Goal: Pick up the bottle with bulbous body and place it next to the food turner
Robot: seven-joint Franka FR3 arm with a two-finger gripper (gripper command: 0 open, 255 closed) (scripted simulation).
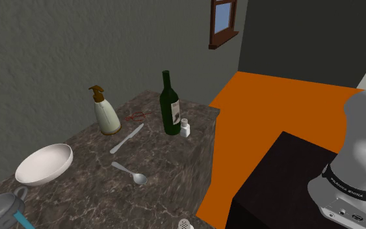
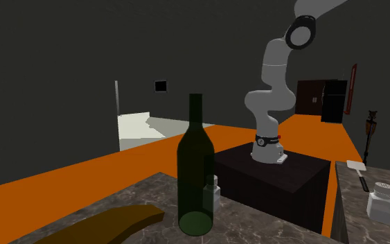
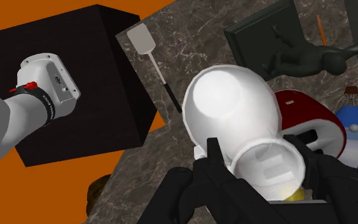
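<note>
Wrist view, left to right.

- Stand [image 3: 107, 63]: black box, at about 9 o'clock from the fingers [image 3: 213, 159].
- Turner [image 3: 144, 41]: lies flat on the marbled surface [image 3: 190, 38], just past the stand's edge, at about 11 o'clock from the bottle [image 3: 231, 108]. Its long axis runs 11 to 5. The white blade is at the far end and the thin dark handle points back toward the bottle.
- Bottle: white and bulbous, apparently held clear of the surface.
- Fingers: part-closed, one on each side of the bottle's narrow end, clasping it. The round body hangs away from the hand.
- Red-and-white object [image 3: 314, 118]: on the surface, at about 3 o'clock from the bottle.

Judgement: carry toward 11 o'clock and lower onto bare surface beside the handle, away from the edge.
</note>
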